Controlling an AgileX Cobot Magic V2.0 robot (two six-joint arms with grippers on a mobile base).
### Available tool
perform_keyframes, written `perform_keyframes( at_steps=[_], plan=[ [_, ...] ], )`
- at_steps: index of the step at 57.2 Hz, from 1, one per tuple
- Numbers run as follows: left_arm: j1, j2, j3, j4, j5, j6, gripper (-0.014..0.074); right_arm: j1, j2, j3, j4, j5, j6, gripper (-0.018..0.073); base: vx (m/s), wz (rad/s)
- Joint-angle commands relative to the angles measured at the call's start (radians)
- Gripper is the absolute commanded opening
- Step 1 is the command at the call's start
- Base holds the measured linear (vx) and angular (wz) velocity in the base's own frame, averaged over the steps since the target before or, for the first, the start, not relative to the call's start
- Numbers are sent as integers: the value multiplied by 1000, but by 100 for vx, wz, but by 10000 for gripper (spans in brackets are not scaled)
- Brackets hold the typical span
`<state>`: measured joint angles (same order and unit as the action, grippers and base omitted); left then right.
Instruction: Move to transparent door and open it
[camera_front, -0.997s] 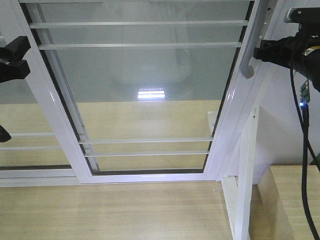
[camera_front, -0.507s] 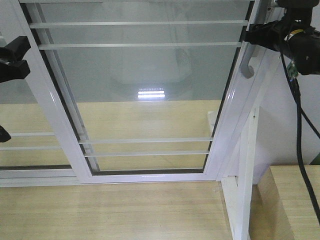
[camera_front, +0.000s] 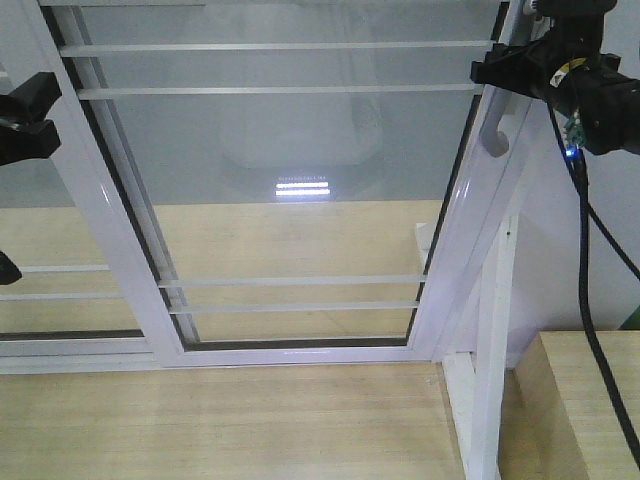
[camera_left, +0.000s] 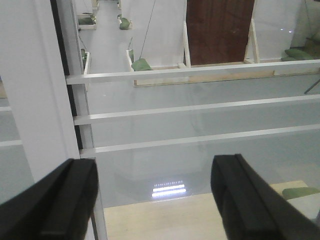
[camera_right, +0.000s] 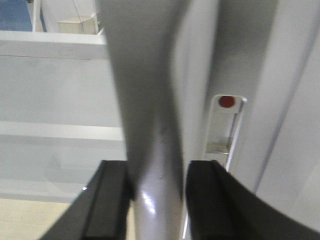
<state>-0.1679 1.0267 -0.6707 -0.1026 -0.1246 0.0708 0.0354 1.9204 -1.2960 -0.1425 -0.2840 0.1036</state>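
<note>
The transparent door (camera_front: 300, 150) fills the front view, clear glass in a glossy white frame with thin white bars. Its curved grey handle (camera_front: 493, 135) runs along the right upright. My right gripper (camera_front: 490, 72) is at the handle's upper part, its black fingers on either side. The right wrist view shows the handle (camera_right: 150, 125) filling the space between the fingers (camera_right: 112, 200), which are closed in on it. My left gripper (camera_front: 35, 118) hovers at the far left, in front of the door's left upright. In the left wrist view the left gripper (camera_left: 154, 200) is open, with only glass behind it.
A handle-less glass panel (camera_front: 60, 230) overlaps behind the door on the left. A white slanted support post (camera_front: 490, 350) stands at lower right beside a pale wooden box (camera_front: 585, 400). A black cable (camera_front: 590, 300) hangs from the right arm. Wooden floor (camera_front: 250, 420) lies below.
My right gripper has moved left from beside the frame onto the handle, which now sits between its fingers. The left gripper and the door have not moved.
</note>
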Motion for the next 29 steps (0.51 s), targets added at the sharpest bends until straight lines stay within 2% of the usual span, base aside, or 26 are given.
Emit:
perform_keyframes(
  at_steps=[1,6,16,29],
  plan=[
    [-2,-14,-39,-2,-78,1,576,-2,-54,-35,-2,-96,2,174,0,0],
    [-2,-14,-39,-2,-78,1,576,17,-54,-35,-19,-96,1,140,0,0],
    [-2,-14,-39,-2,-73,1,576,67,-54,-35,-70,-101,0,146,0,0],
    [-2,-14,-39,-2,-65,1,576,142,-54,-35,-78,-117,-5,150,0,0]
  ],
)
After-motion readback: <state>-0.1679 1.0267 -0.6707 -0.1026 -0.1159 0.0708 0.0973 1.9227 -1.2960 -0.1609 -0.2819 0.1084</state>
